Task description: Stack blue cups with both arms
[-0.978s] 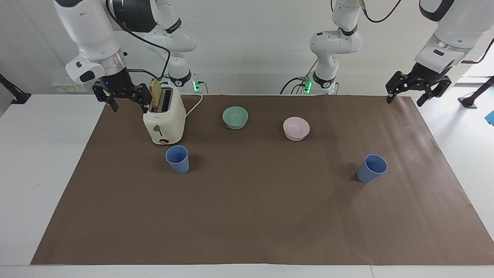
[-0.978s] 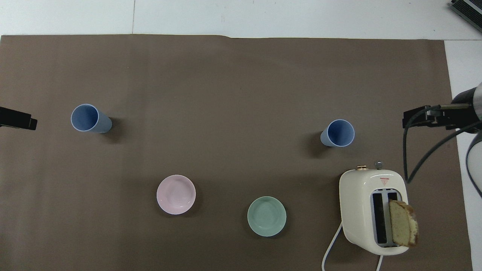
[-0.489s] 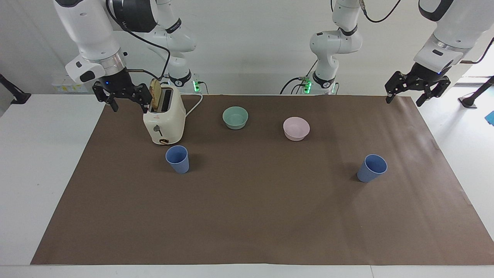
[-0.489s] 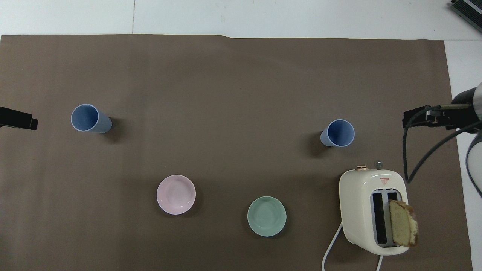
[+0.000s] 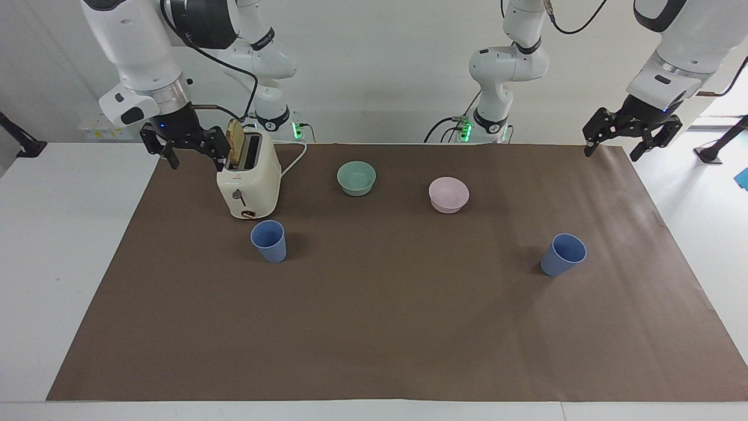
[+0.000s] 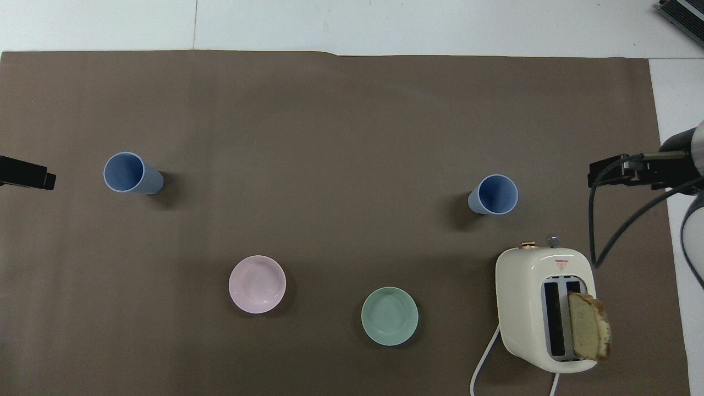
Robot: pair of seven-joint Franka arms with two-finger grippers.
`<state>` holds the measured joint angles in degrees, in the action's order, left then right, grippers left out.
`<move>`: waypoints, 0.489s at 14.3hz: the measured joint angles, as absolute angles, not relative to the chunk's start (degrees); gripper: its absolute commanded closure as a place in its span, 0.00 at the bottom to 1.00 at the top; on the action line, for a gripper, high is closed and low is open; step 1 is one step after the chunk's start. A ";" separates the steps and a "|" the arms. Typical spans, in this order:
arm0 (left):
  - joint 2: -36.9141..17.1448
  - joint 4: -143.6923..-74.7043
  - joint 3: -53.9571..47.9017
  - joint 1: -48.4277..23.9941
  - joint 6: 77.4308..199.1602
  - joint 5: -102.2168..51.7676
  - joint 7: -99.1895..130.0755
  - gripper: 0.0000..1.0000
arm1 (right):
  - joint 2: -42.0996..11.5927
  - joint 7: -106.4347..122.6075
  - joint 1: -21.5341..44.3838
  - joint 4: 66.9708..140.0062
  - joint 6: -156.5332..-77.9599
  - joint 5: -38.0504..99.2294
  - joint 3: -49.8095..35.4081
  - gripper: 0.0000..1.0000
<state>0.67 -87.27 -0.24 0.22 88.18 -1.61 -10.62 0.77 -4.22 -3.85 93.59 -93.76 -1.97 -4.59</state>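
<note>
Blue cups: two stand upright and apart on the brown mat point(image 5: 374, 327) that covers the worktop point(image 5: 64, 245). One blue cup point(image 5: 269, 240) point(image 6: 494, 194) stands just beside the toaster point(image 5: 248, 182) point(image 6: 542, 308), farther from the robots than it, toward the right arm's end. The other blue cup point(image 5: 563, 254) point(image 6: 131, 174) stands alone toward the left arm's end. Neither is touched or held.

Right gripper point(image 5: 193, 153): raised over the mat's edge beside the toaster, jaws apart, empty. In the overhead view only part of the right gripper point(image 6: 627, 171) shows at the frame edge, with a cable looping across it; its fingertips are not separable there.

Left gripper point(image 5: 613, 147): raised over the mat's side edge at its own end, well apart from the cup at that end, jaws apart, empty. In the overhead view only a dark tip of the left gripper point(image 6: 27, 174) enters the frame; the rest is cut off.

Between the two grippers, nearer to the robots than both cups, sit a green bowl point(image 5: 356, 178) point(image 6: 389, 315) and a pink bowl point(image 5: 449, 195) point(image 6: 257, 284), apart from each other. A slice of bread point(image 5: 236, 140) point(image 6: 588, 333) stands up out of one toaster slot; its lower part is hidden inside. The toaster's cord runs off the bottom of the overhead frame. Both arms are cut off by the top of the facing view.
</note>
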 measured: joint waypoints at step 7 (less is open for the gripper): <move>0.67 -87.27 -0.24 0.21 88.77 -1.61 -10.63 0.00 | 0.77 -4.22 -3.85 93.61 -93.76 -1.97 -4.59 0.00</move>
